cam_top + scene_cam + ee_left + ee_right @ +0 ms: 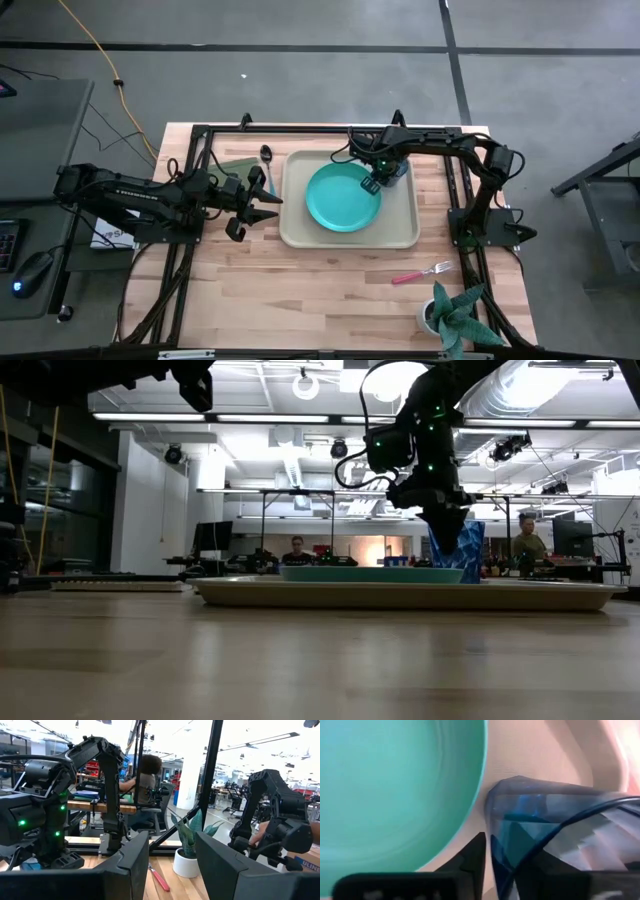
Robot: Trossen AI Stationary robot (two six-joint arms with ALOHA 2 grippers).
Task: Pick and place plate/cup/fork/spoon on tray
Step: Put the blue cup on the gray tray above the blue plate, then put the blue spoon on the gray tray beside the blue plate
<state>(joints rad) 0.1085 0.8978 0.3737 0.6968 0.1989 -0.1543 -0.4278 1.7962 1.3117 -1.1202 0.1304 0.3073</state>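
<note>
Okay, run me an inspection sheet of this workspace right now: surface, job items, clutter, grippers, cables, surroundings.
Surface: wooden table, inside a black frame.
Tray: beige, at the table's middle, flat.
Plate: turquoise, lying in the tray.
Cup: blue, in the tray beside the plate, being let go at its rim.
Spoon: on the table, outside the tray's left side.
Fork: on the table, outside the tray, near the plant.
Clutter: potted plant; olive-green rectangle beside the spoon.
Right gripper: opening to release the cup, over the tray.
Left gripper: open, empty, left of the tray.
Cables: yellow cable on the floor.
Surroundings: people seated at desks beyond the table.
</note>
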